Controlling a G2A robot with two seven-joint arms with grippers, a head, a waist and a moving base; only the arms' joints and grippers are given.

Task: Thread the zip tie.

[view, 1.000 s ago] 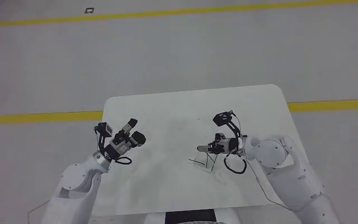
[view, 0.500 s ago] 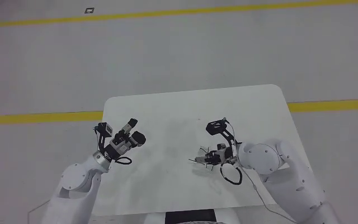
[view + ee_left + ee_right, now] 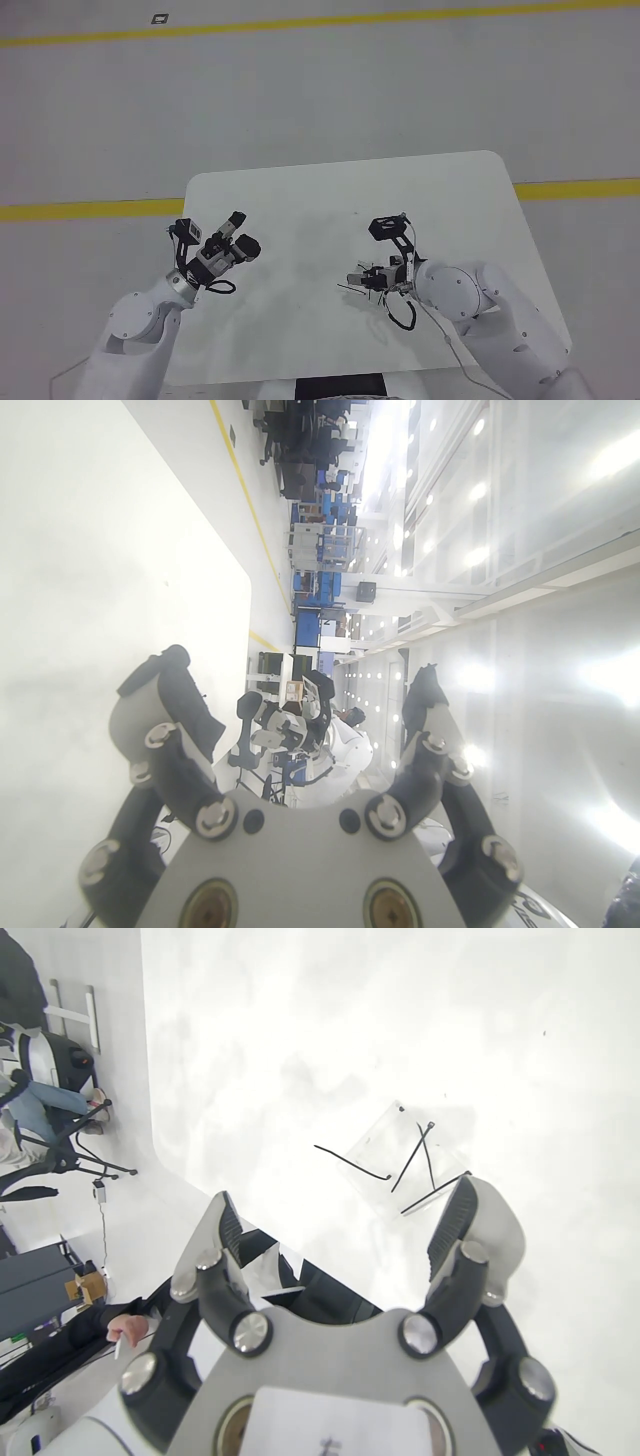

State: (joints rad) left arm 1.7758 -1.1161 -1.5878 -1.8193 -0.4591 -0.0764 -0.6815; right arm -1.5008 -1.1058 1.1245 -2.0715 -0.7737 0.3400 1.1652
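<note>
Nothing was threaded yet, I judged: the zip ties [image 3: 422, 1153] lay loose just ahead of my open, empty right fingers [image 3: 452, 1223]. My left fingers [image 3: 170, 705] gaped empty too.

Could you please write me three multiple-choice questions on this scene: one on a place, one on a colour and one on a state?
1. Where do the zip ties lie?
A. on a clear plate on the table
B. on the floor
C. in a drawer

2. What colour are the zip ties?
A. white
B. black
C. yellow

3. How is the right gripper?
A. shut on a zip tie
B. shut and empty
C. open and empty

Answers:
1 A: the right wrist view shows them lying across the clear plate on the white table.
2 B: they show as thin black strips.
3 C: its fingers stand wide apart with nothing between them.
</note>
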